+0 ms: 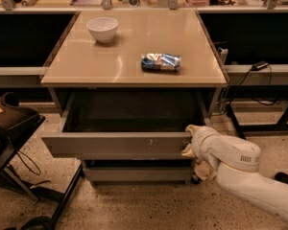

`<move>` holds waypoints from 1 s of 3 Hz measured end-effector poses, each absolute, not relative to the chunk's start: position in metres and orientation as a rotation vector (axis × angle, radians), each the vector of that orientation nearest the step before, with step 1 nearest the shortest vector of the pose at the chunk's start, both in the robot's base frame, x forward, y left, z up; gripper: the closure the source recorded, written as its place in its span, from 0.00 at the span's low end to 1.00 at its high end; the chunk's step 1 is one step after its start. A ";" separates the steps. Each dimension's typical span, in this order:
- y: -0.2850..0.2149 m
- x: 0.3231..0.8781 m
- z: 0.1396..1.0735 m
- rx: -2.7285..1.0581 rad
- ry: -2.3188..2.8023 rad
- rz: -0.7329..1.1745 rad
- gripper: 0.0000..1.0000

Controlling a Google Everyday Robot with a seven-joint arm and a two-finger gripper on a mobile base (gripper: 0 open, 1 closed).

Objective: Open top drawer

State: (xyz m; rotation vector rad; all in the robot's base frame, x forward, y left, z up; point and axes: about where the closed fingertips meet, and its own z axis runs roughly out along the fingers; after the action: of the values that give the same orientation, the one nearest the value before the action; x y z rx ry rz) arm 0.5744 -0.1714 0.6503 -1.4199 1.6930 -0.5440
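Speckled floor under a tan-topped cabinet [134,42]; the top drawer [120,145] stands well out below its front edge, with the gripper [192,140] at the drawer's right corner, placed for pulling; whether it is clamped I cannot tell

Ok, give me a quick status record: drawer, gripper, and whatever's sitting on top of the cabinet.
top drawer: pulled well out of the cabinet, interior dark
gripper: at the right end of the drawer's front panel, against it
cabinet top: white bowl at back left; blue and silver can right of centre, lying flat
task status: drawer looks open
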 end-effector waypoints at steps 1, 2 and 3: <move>-0.170 0.562 0.654 -1.419 1.696 -0.538 1.00; -0.170 0.562 0.654 -1.419 1.696 -0.538 1.00; -0.163 0.551 0.655 -1.456 1.662 -0.539 1.00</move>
State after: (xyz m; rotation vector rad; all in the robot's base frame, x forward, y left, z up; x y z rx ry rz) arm 0.5513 -0.1630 0.6553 -1.4559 1.6618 -0.5389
